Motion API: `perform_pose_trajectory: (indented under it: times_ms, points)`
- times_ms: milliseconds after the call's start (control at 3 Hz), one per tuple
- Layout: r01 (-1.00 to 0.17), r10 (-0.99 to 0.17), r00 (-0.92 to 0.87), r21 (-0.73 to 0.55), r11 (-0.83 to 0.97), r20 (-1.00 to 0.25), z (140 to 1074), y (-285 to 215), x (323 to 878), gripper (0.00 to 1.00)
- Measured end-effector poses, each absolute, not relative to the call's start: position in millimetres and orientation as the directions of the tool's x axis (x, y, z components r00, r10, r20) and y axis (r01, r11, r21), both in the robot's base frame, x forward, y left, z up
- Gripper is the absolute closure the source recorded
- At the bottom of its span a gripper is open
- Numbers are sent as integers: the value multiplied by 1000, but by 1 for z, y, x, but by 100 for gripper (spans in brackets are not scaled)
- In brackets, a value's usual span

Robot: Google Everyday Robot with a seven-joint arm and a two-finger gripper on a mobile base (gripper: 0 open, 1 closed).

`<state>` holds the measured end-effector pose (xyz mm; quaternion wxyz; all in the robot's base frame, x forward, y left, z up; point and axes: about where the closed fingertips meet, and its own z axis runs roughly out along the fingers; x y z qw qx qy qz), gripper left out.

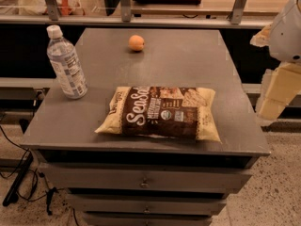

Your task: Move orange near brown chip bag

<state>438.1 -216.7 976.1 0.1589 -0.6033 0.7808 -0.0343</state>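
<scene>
Cabinet top (197, 65): grey, bears all items.
Brown chip bag (160, 112): flat, front centre.
Gripper (275, 95): at the right edge; open and empty.
Water bottle (66, 62): upright, left.
Orange (136, 43): far centre, well apart from bag.
Risk: a misjudged approach would likely nudge the orange, rolling it off the rear.
</scene>
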Motion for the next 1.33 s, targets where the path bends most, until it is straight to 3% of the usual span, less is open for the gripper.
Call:
perform_pose_trajectory:
  times_ms: [667, 1333]
  points:
    - [-930, -951, -214, -253, 268, -222, 979, -215, 443, 0]
    - [-938, -909, -160, -226, 261, -385, 978, -202, 509, 0]
